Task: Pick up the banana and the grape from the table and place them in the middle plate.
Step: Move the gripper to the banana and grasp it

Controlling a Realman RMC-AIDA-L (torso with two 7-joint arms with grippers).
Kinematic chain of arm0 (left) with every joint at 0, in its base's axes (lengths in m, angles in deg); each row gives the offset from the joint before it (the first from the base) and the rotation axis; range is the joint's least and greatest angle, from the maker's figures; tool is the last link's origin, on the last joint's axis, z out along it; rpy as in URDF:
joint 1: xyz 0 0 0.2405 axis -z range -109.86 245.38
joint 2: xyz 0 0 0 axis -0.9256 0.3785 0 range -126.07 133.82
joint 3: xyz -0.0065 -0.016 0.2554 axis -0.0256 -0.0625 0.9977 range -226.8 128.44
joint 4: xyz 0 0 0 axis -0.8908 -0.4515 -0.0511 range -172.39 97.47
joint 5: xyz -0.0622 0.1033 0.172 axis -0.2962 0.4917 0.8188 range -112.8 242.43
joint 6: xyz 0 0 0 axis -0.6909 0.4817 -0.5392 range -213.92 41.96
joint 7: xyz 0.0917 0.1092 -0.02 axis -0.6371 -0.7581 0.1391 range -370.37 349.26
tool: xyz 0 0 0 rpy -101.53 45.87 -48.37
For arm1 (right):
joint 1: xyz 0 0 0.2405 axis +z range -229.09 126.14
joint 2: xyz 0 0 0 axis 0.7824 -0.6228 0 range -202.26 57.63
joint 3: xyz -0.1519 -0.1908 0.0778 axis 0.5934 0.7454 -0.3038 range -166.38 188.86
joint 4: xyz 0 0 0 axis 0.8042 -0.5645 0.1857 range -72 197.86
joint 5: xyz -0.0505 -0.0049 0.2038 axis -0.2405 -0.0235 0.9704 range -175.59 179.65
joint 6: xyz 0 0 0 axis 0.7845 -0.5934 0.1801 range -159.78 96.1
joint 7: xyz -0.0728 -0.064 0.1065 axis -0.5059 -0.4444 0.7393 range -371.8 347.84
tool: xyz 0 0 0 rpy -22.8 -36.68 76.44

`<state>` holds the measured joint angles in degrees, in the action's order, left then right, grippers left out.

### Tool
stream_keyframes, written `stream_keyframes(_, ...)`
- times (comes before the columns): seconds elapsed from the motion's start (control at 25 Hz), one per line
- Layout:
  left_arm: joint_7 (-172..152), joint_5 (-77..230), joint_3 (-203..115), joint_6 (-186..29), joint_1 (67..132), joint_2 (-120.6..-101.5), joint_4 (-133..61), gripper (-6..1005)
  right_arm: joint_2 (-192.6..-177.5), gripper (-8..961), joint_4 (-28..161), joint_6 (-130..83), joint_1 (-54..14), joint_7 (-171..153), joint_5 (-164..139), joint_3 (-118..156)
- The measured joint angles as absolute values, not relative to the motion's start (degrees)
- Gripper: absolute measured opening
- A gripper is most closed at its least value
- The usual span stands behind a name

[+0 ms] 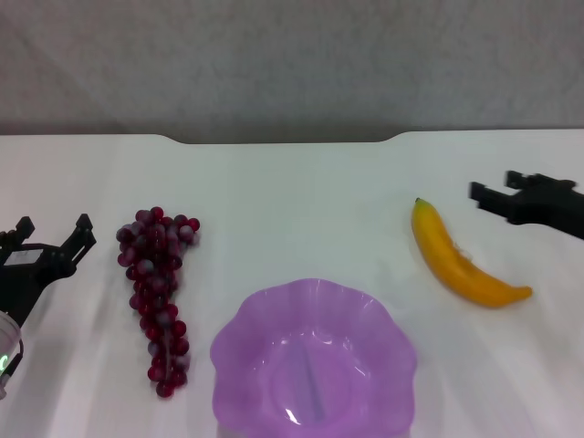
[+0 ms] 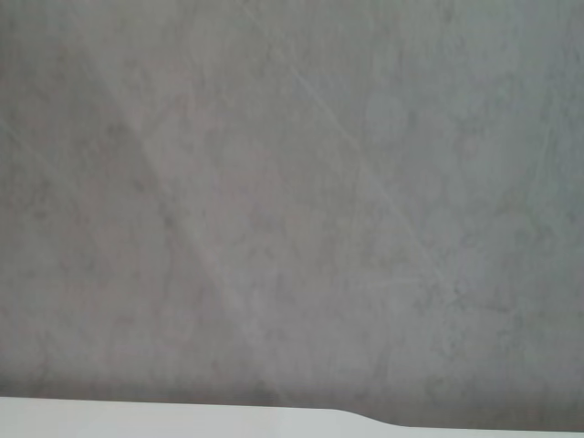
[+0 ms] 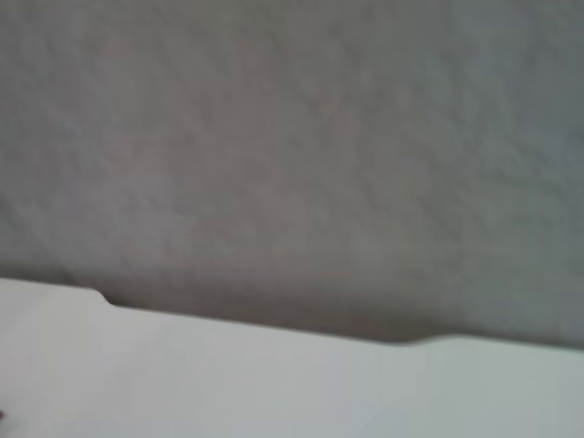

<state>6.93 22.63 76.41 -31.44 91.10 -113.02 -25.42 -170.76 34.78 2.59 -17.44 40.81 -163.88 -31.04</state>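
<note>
In the head view the banana [image 1: 459, 259] lies on the white table [image 1: 301, 201] at the right, its dark green tip pointing away from me. The grape [image 1: 158, 285] bunch lies at the left, stretched toward the near edge. Between them, close to me, sits the purple middle plate [image 1: 315, 365], with nothing in it. My left gripper [image 1: 53, 228] hovers open just left of the grape bunch. My right gripper [image 1: 495, 185] is open, a short way right of the banana's tip and apart from it. Neither wrist view shows any fruit or the plate.
A grey wall [image 1: 292, 64] rises behind the table's notched back edge [image 1: 283, 139]. The left wrist view shows that wall [image 2: 292, 201] and a strip of table; the right wrist view shows the wall [image 3: 292, 146] above the table's back edge [image 3: 255, 324].
</note>
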Motion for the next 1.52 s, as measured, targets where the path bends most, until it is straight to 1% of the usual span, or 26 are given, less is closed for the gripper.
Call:
stream_keyframes(0.12, 6.93, 22.63, 76.41, -31.47, 91.07, -113.02, -25.5, 894, -172.49, 698, 34.35, 2.62, -17.79, 36.29, -163.89, -32.92)
stream_keyframes(0.24, 6.93, 22.62, 76.41, -31.49, 90.99, -113.02, -25.48, 894, -173.35, 698, 34.59, 3.03, -17.94, 32.22, -163.86, -34.53)
stream_keyframes(0.32, 6.93, 22.53, 76.41, -31.5, 90.96, -112.99, -25.43, 893, -174.62, 698, 34.76, 4.6, -19.01, 27.01, -163.79, -38.52)
stream_keyframes(0.44, 6.93, 22.49, 76.41, -31.58, 90.99, -112.93, -25.46, 893, -177.73, 697, 34.49, 7.82, -21.81, 17.79, -163.81, -45.78)
stream_keyframes(0.56, 6.93, 22.54, 76.41, -31.65, 91.03, -112.95, -25.42, 893, -181.9, 697, 34.29, 13.02, -25.54, 7.55, -163.83, -52.57)
stream_keyframes(0.64, 6.93, 22.52, 76.41, -31.68, 91.01, -112.97, -25.38, 893, -184.24, 697, 33.82, 15.02, -27.25, 2.52, -163.8, -55.27)
stream_keyframes(0.68, 6.93, 22.44, 76.41, -31.75, 90.95, -112.97, -25.38, 893, -184.93, 697, 32.99, 14.61, -27.77, 1.16, -163.81, -55.79)
stream_keyframes(0.76, 6.93, 22.37, 76.41, -31.9, 90.82, -112.98, -25.42, 893, -185.16, 696, 29.77, 11.0, -28.48, 0.66, -163.81, -55.72)
stream_keyframes(0.8, 6.93, 22.38, 76.41, -31.96, 90.78, -112.98, -25.42, 893, -184.8, 696, 26.91, 6.95, -28.96, 0.82, -163.82, -55.51)
stream_keyframes(0.88, 6.94, 22.39, 76.41, -31.99, 90.74, -112.95, -25.37, 893, -183.52, 696, 19.41, -2.83, -30.15, 1.08, -163.8, -55.44)
stream_keyframes(1.0, 6.93, 22.46, 76.41, -32.02, 90.85, -112.93, -25.34, 893, -182.07, 696, 10.34, -14.26, -31.69, 1.08, -163.81, -55.69)
stream_keyframes(1.08, 6.93, 22.48, 76.41, -32.06, 90.87, -112.93, -25.4, 893, -181.7, 696, 6.32, -20.16, -32.16, 1.08, -163.81, -56.03)
stream_keyframes(1.2, 6.93, 22.47, 76.41, -32.11, 90.88, -112.93, -25.43, 893, -181.4, 696, 1.55, -28.06, -32.3, 1.04, -163.76, -57.08)
stream_keyframes(1.4, 6.93, 22.44, 76.41, -32.11, 90.88, -112.93, -25.46, 893, -181.47, 696, -5.59, -42.19, -32.79, 0.38, -163.56, -61.87)
stream_keyframes(1.44, 6.93, 22.42, 76.41, -32.11, 90.88, -112.93, -25.47, 893, -181.52, 696, -7.44, -48.46, -32.4, -0.99, -163.2, -63.85)
stream_keyframes(1.48, 6.93, 22.4, 76.41, -32.11, 90.88, -112.93, -25.48, 893, -181.52, 696, -7.44, -48.46, -32.4, -0.99, -163.2, -63.85)
stream_keyframes(1.52, 6.93, 22.39, 76.41, -32.11, 90.89, -112.93, -25.48, 893, -181.79, 696, -7.85, -52.84, -31.72, -4.99, -160.81, -66.53)
